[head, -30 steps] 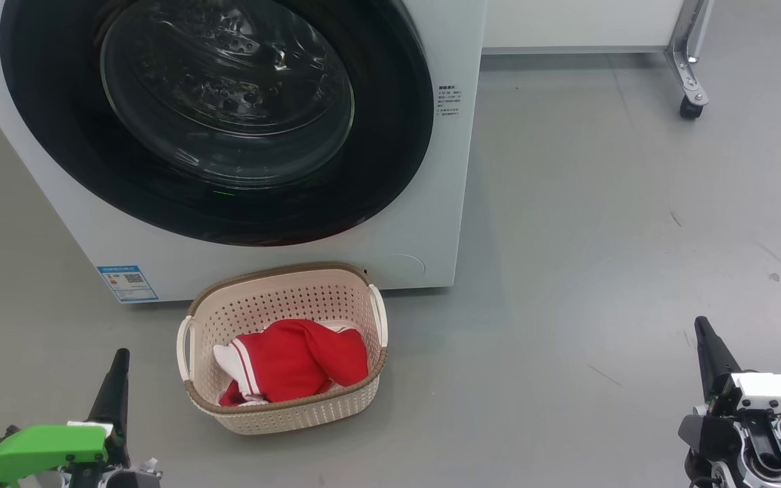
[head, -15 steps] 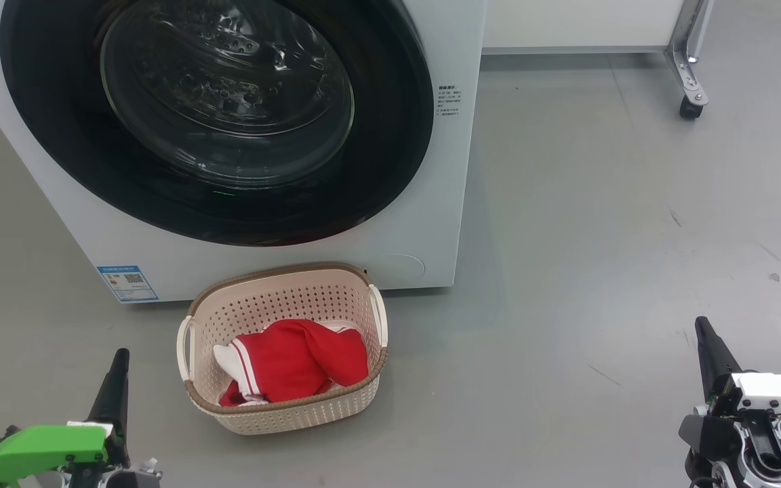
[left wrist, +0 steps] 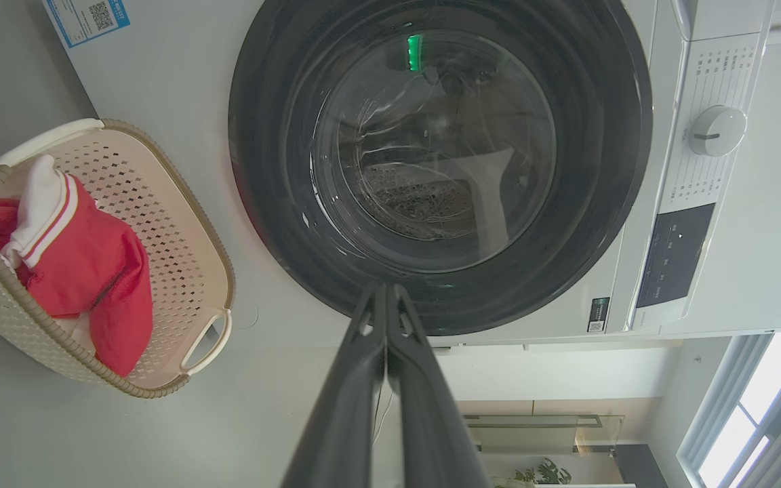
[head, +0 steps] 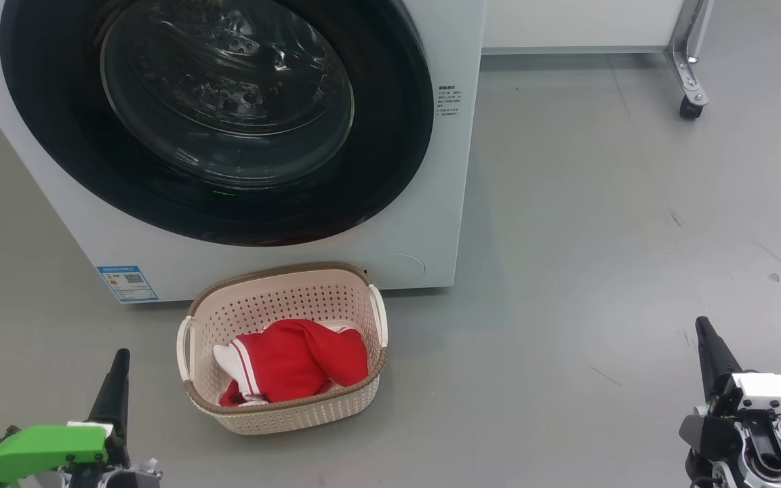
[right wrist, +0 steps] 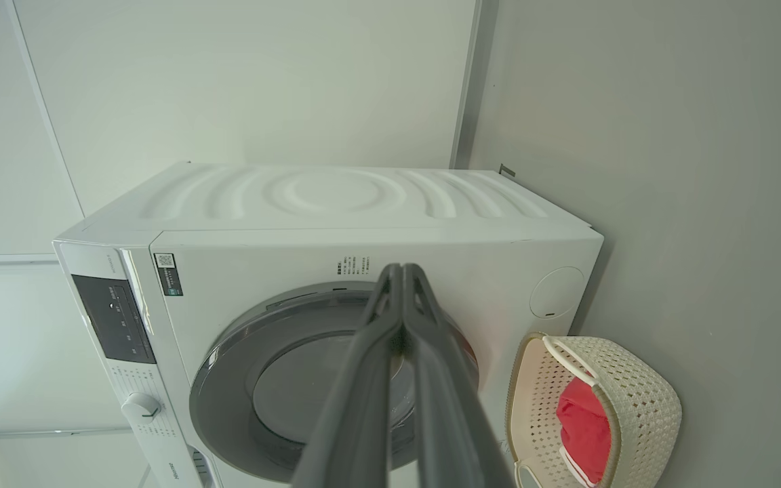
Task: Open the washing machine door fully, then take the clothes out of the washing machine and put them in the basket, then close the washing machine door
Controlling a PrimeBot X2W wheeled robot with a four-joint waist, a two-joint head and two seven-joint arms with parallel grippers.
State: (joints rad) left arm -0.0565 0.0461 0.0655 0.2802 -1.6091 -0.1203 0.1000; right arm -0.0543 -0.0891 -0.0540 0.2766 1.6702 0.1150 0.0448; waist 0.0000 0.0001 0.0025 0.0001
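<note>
The washing machine [head: 424, 224] stands white at the upper left, and its door [head: 58, 135], black-rimmed with a clear glass bowl, lies closed flat against the front. Below it on the floor sits the cream basket [head: 282, 413], holding the red clothes [head: 295, 362] with white stripe trim. My left gripper [head: 119, 356] is shut and empty at the lower left, left of the basket. My right gripper [head: 702, 324] is shut and empty at the lower right, well away from the basket. The left wrist view shows the door [left wrist: 262, 203], the basket [left wrist: 180, 224] and the clothes [left wrist: 85, 264].
Grey floor spreads to the right of the machine. A metal leg with a caster wheel [head: 690, 107] stands at the upper right, under a white panel. The machine's control panel and dial [left wrist: 716, 130] lie beside the door in the left wrist view.
</note>
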